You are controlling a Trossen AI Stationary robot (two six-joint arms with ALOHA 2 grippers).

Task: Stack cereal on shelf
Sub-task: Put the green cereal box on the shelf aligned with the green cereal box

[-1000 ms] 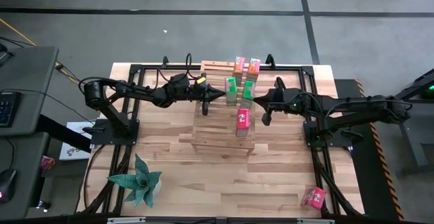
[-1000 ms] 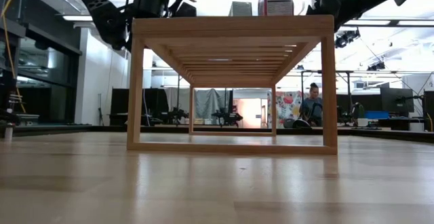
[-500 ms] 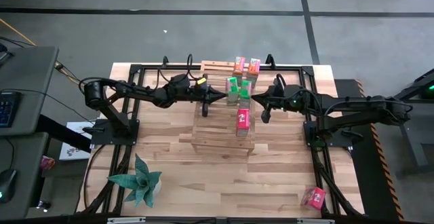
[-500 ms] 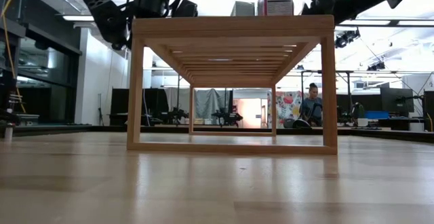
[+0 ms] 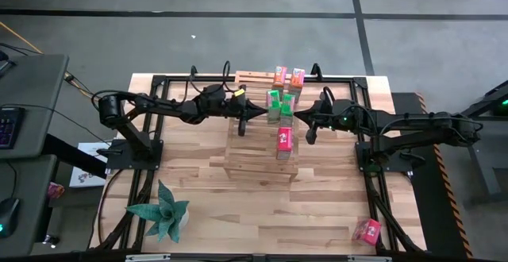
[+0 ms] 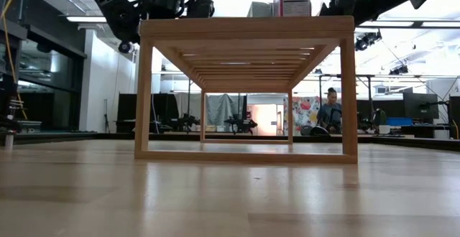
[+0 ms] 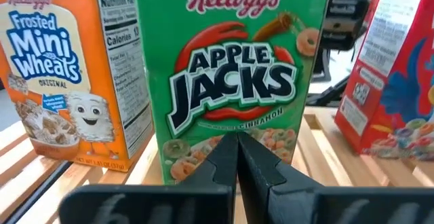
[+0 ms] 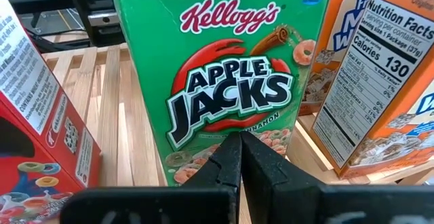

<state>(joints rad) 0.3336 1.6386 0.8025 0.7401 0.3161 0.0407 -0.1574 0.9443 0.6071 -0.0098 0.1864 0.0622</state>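
The wooden slatted shelf (image 5: pixel 260 152) stands mid-table. Two orange cereal boxes (image 5: pixel 287 76) stand at the far end of its flat top. Two green boxes (image 5: pixel 279 104) stand side by side midway along the same top, and a red box (image 5: pixel 284 141) nearer on it. A second red box (image 5: pixel 367 230) lies on the table near the right corner. My left gripper (image 5: pixel 259 113) is shut, at the left green box (image 7: pixel 234 81). My right gripper (image 5: pixel 298 117) is shut, at the right green box (image 8: pixel 227 81). My left gripper has its shut fingertips (image 7: pixel 230 157) against the lower part of the left green box's printed front (image 7: pixel 203 153), coming level from the table's left. The box stands upright on the slats. My right gripper has its shut fingertips (image 8: pixel 234 155) against the lower printed front (image 8: pixel 196 157) of the right green box, level from the table's right. That box also stands upright.
A teal spiky plant (image 5: pixel 161 212) stands near the table's near left corner. An orange box (image 7: pixel 68 81) and a red box (image 7: pixel 397 75) flank the green boxes closely. In the low view the shelf's frame (image 6: pixel 244 86) fills the middle; a person (image 6: pixel 332 111) sits far behind.
My right gripper has moved toward the table's left, sliding the right green box along the shelf up to the left green box. My left gripper has edged a little toward the right. Both boxes have stayed upright.
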